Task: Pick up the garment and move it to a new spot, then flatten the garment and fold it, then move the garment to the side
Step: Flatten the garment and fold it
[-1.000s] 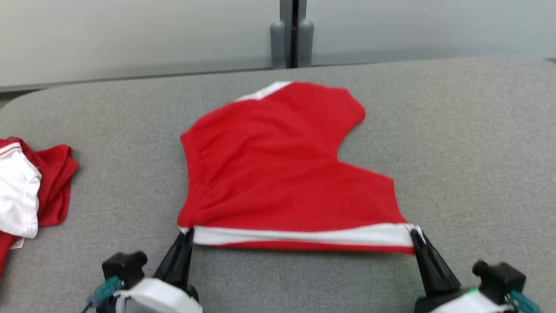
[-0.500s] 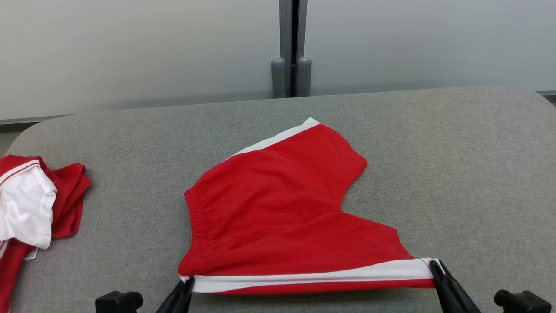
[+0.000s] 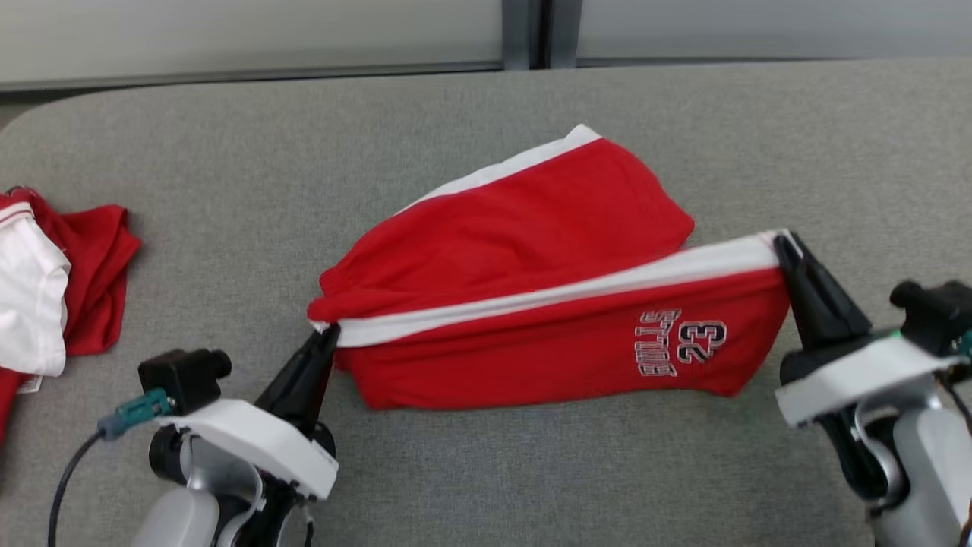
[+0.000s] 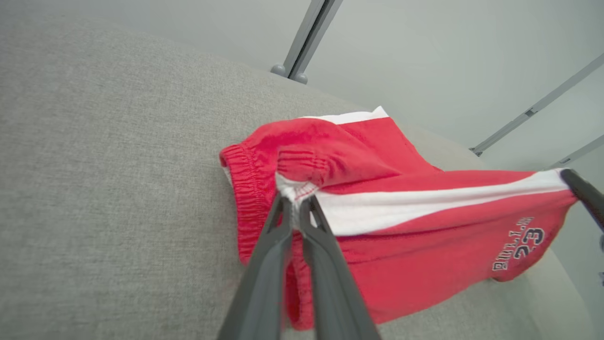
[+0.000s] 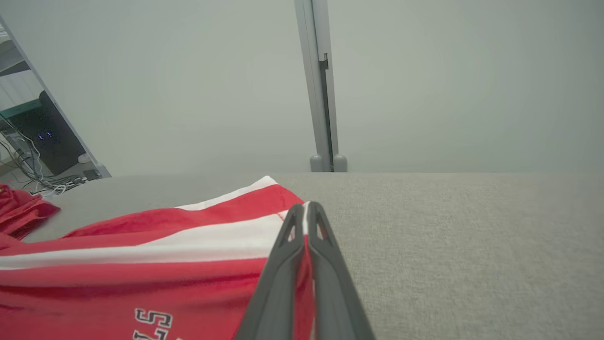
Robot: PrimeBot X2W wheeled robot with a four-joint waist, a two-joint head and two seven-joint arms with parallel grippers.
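On the middle of the grey cloth-covered table (image 3: pixel 190 175): one pair of red jersey shorts (image 3: pixel 531 228) with a white side stripe, elastic waistband toward the robot's left, leg hems toward its right.

Lie: the far half rests flat on the table. The near half is raised, drawn taut along the white stripe between the two grippers, and hangs below the stripe as a red flap.

Writing: a white-outlined number "23" (image 3: pixel 702 334) on the hanging flap, near its right-hand end, with one word beside it. Both are turned on their side in the head view. In the left wrist view the word begins "BULL" (image 4: pixel 512 233); the rest is too blurred to read. In the right wrist view the lettering is cut off by the bottom edge.

Left gripper (image 3: pixel 328 334): two long dark fingers pressed together, pinching the waistband corner at the stripe's end (image 4: pixel 295 203).

Right gripper (image 3: pixel 782 247): fingers likewise pressed together, pinching the hem end of the same stripe (image 5: pixel 306 208).

Also present: a crumpled red and white garment (image 3: pixel 45 296) at the table's left edge, well apart from the shorts. Pale grey wall panels (image 3: pixel 228 30) joined at a grey post (image 3: pixel 535 30) stand behind the table.
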